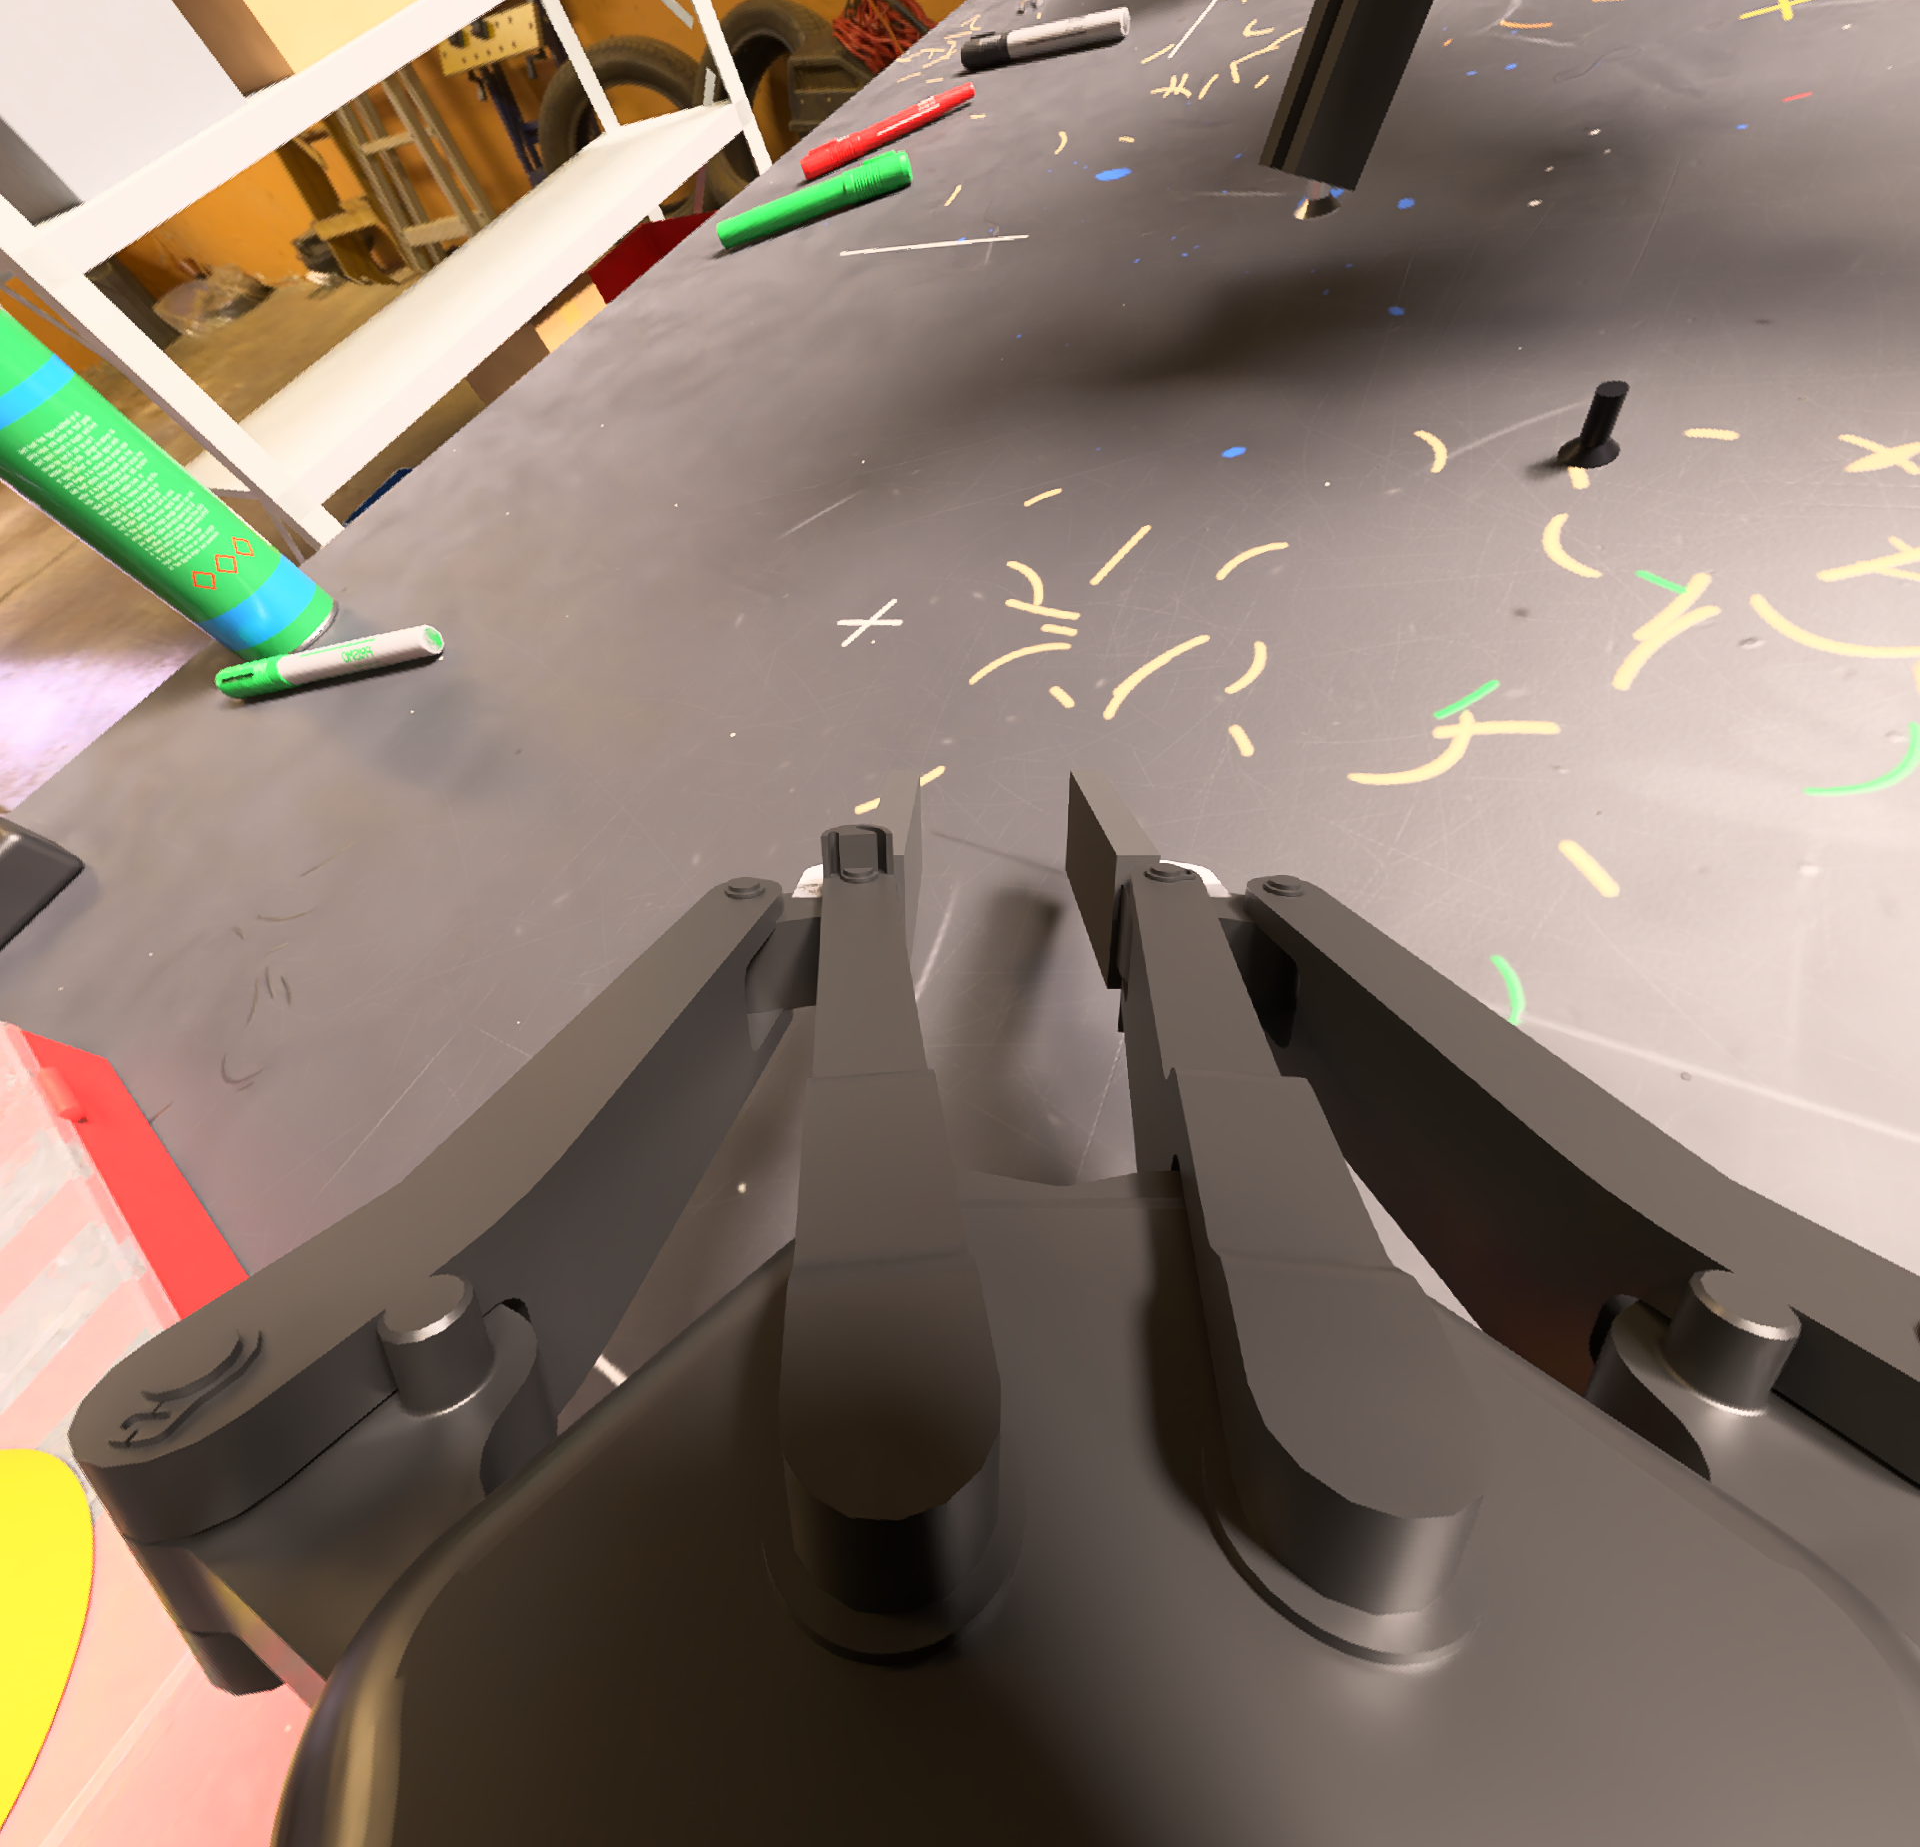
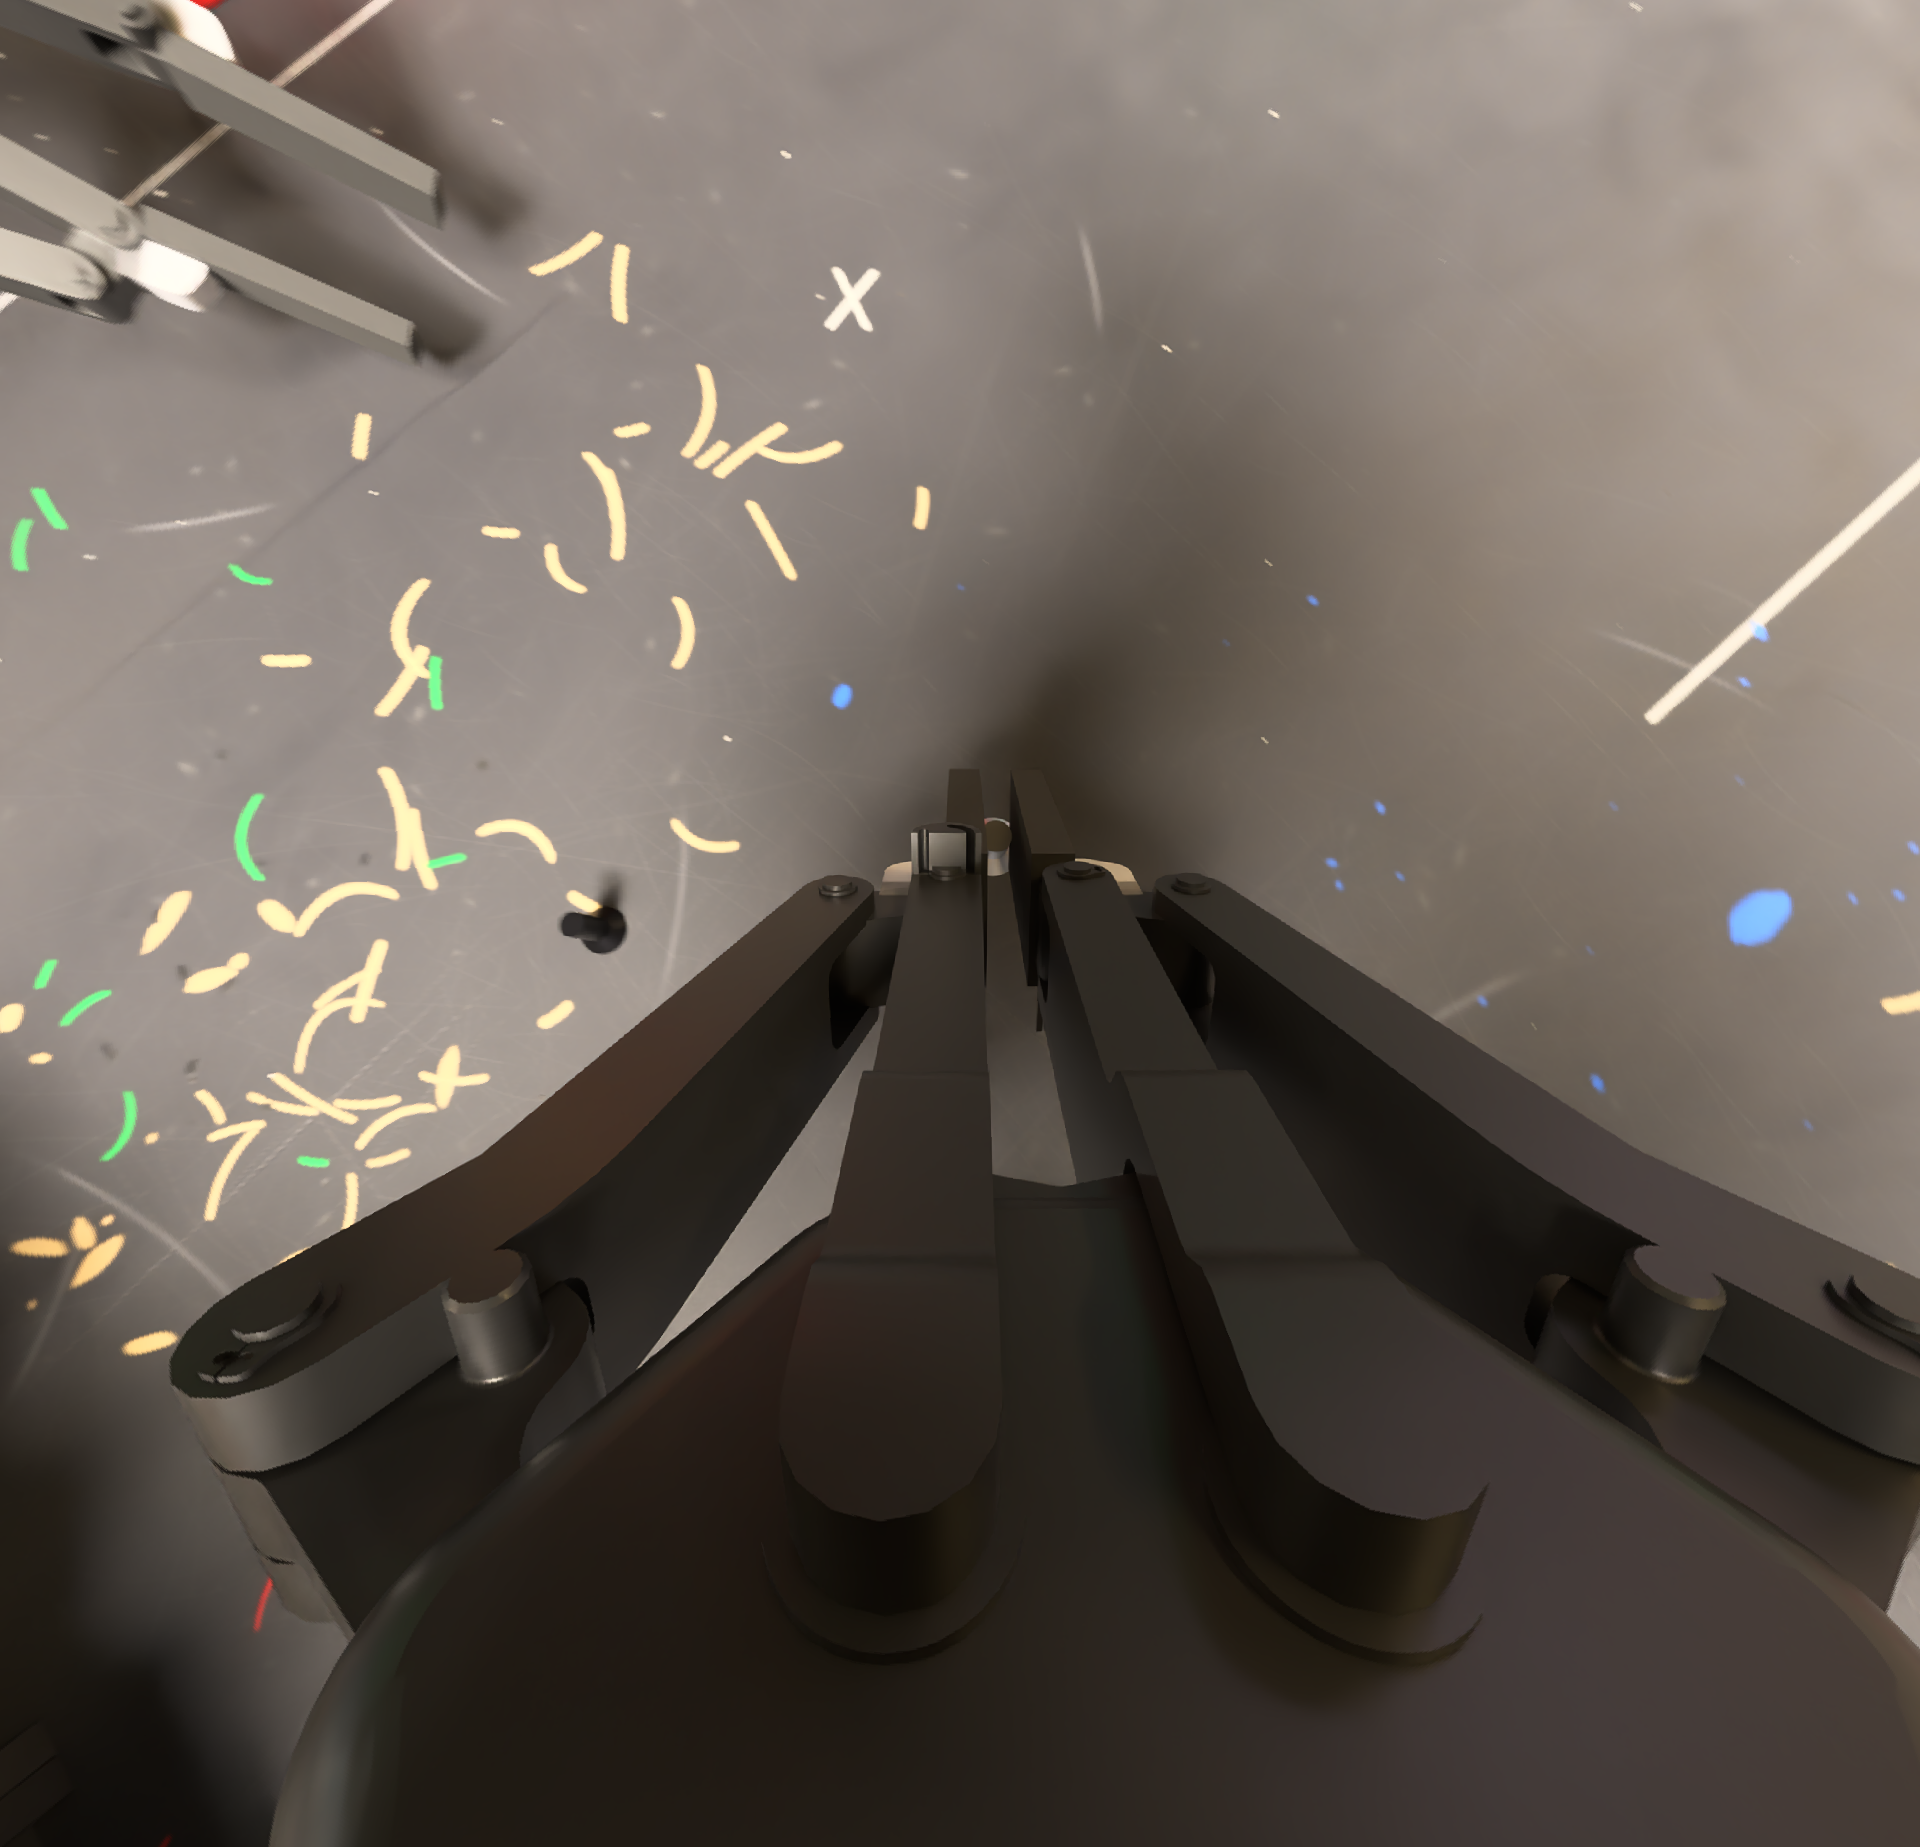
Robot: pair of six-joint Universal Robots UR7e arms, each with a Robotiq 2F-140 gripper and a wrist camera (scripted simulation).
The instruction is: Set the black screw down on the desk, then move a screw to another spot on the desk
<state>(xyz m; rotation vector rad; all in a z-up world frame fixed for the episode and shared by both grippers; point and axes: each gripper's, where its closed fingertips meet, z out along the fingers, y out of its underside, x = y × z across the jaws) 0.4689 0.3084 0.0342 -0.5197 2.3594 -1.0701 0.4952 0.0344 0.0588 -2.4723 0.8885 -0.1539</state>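
The right claw (image 2: 995,810) is nearly closed on a silver screw (image 2: 995,839), just above the worktop (image 2: 1351,343). The left claw (image 1: 992,810) is part-open and empty. The black screw (image 1: 1595,428) stands head-down, shank upright, to the right claw's left, between the two claws.

Both the left gripper (image 1: 992,810) and the right gripper (image 2: 995,810) are dark grey metal, with long flat-faced fingers (image 1: 1107,872), curved outer linkage bars, round pivot pins, small screw heads, pale joint inserts and a rounded base housing.
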